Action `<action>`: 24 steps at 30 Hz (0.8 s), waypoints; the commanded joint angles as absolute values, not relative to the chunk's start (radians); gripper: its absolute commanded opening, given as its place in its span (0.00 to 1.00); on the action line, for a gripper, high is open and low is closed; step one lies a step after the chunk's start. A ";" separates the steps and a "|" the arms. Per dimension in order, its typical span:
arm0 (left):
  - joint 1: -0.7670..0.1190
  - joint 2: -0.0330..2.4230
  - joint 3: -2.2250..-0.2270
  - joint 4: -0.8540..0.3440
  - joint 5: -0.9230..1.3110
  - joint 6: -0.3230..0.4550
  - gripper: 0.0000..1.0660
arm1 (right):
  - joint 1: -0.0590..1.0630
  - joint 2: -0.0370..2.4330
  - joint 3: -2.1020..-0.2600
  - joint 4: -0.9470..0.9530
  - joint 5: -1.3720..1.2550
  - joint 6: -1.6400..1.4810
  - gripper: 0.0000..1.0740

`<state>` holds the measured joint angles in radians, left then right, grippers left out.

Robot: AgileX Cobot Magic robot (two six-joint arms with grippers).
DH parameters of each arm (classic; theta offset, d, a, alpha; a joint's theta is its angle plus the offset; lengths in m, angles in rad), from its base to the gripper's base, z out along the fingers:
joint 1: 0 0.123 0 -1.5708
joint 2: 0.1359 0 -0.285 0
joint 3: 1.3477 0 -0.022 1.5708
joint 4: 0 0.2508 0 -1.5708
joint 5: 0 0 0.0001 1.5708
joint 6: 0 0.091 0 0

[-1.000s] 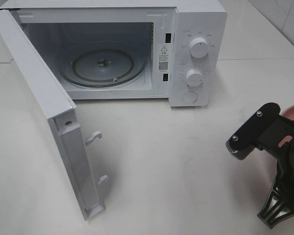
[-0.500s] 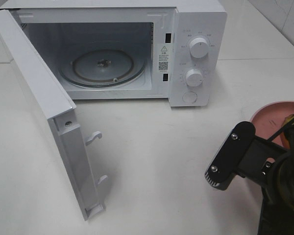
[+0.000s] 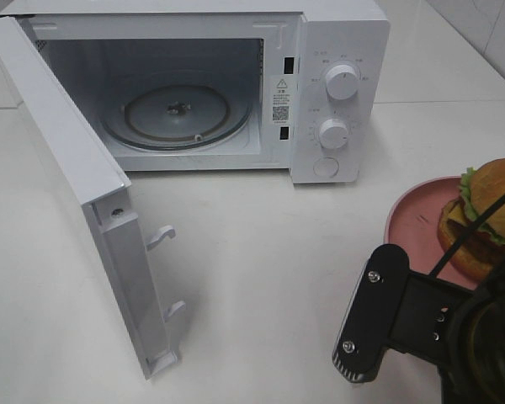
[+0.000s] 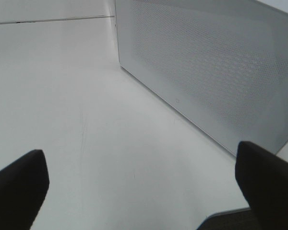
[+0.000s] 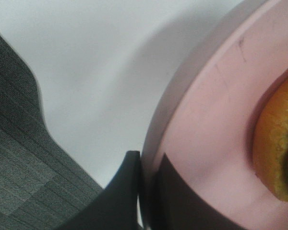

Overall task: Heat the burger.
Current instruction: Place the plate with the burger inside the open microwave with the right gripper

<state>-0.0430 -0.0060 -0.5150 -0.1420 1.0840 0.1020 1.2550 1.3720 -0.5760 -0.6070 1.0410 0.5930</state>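
The burger [image 3: 488,210], with a golden bun and green lettuce, sits on a round pink plate [image 3: 412,220] at the far right. In the right wrist view my right gripper [image 5: 149,160] is shut on the plate's rim [image 5: 206,120], one finger on each side, and the burger's bun [image 5: 276,153] lies just beyond. My right arm [image 3: 404,320] fills the lower right corner and hides the fingertips there. My left gripper [image 4: 140,155] is open with nothing in it, above bare table beside the microwave's perforated open door [image 4: 216,72].
The white microwave [image 3: 337,50] stands at the back, its door [image 3: 76,168] swung wide to the left and its glass turntable [image 3: 177,114] bare. The table's near edge and grey floor [image 5: 19,158] lie close to the plate.
The plate has come leftward into view and the burger now shows on it. My right arm has shifted toward the lower edge of the high view. The microwave has not moved.
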 commanded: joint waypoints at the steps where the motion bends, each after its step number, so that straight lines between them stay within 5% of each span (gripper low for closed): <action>1: -0.045 -0.029 -0.515 -0.139 1.070 0.099 0.92 | 1.275 1.361 -0.576 -0.661 1.063 0.537 0.00; 24: -0.045 -0.029 -0.515 -0.139 1.070 0.099 0.92 | 1.275 1.361 -0.579 -0.781 0.928 0.315 0.00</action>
